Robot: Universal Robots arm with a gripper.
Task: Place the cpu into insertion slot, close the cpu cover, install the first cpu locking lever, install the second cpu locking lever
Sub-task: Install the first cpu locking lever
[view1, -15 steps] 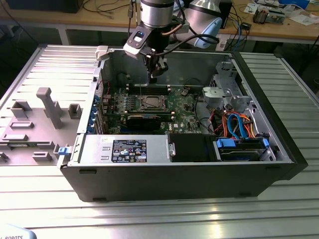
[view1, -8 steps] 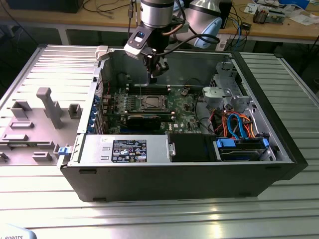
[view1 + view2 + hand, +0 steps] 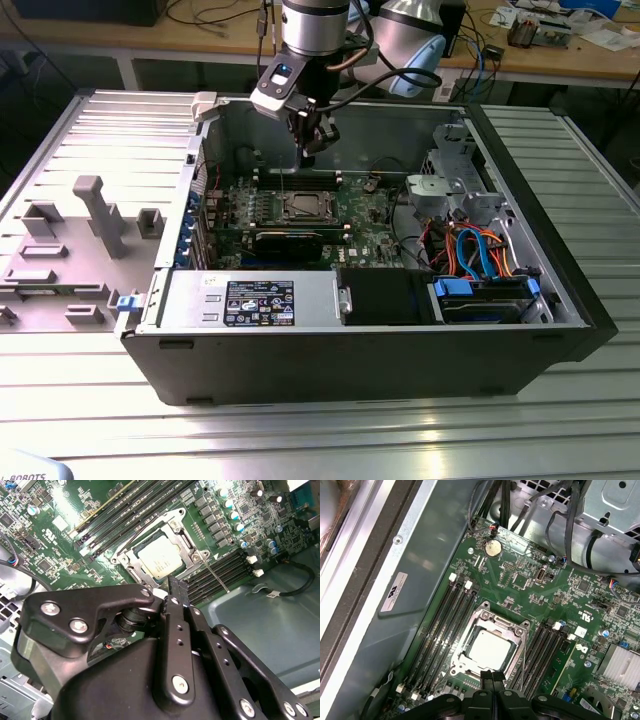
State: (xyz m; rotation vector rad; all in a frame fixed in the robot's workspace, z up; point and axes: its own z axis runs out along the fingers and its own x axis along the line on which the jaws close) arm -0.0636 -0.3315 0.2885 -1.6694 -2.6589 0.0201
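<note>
The cpu (image 3: 159, 560) (image 3: 490, 650), a silver-grey square chip, lies in the insertion slot (image 3: 303, 207) on the green motherboard. The cpu cover (image 3: 186, 536) (image 3: 492, 622), a silvery frame, lies flat around the chip in both wrist views. A thin metal locking lever (image 3: 217, 577) juts out at an angle beside the socket. My gripper (image 3: 308, 152) (image 3: 173, 587) (image 3: 493, 676) hangs above the socket, apart from it. Its black fingers are shut together with nothing between them.
The motherboard (image 3: 365, 215) lies in an open black computer case (image 3: 560, 300). Long black memory slots (image 3: 440, 625) flank the socket. Drive cage and coloured cables (image 3: 480, 250) fill the exterior view's right. A grey fixture plate (image 3: 80, 240) lies at its left.
</note>
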